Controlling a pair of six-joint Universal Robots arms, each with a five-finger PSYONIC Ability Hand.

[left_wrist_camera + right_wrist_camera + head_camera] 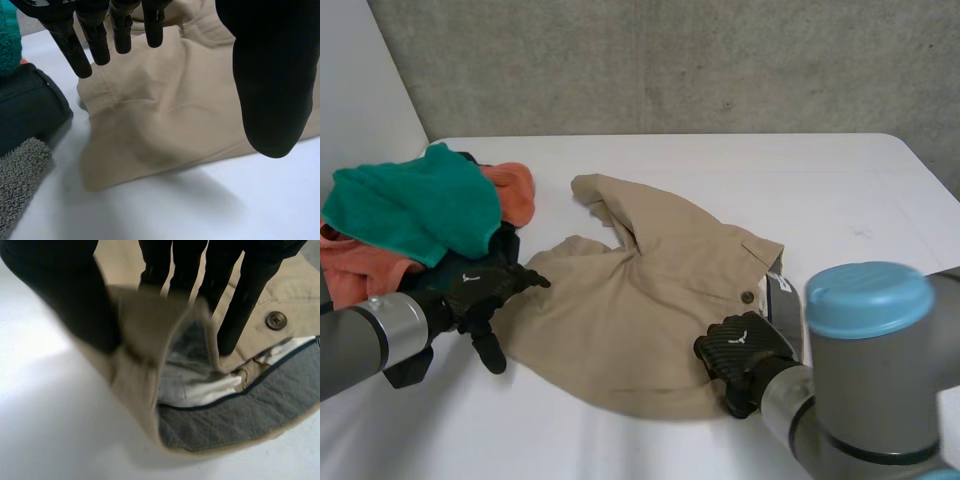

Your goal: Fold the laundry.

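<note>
Beige shorts (pixel 640 290) lie crumpled in the middle of the white table (pixel 840 190). My left hand (pixel 485 290) hovers at their left edge, open; in the left wrist view its straight fingers (pixel 100 35) and thumb (pixel 270 75) spread over the beige cloth (pixel 165 115) without gripping it. My right hand (pixel 740 350) is at the shorts' near right edge by the waistband. In the right wrist view its thumb (pixel 65 295) and fingers pinch a raised fold of the beige cloth (pixel 145 315), showing the grey lining (pixel 235 415). A button (pixel 276 319) sits beside the fingers.
A laundry pile lies at the table's left: a green towel (pixel 415 205) on top, orange cloth (pixel 510 190) and a dark garment (pixel 27 105) below, with a grey towel (pixel 17 185) near my left hand. A concrete wall stands behind the table.
</note>
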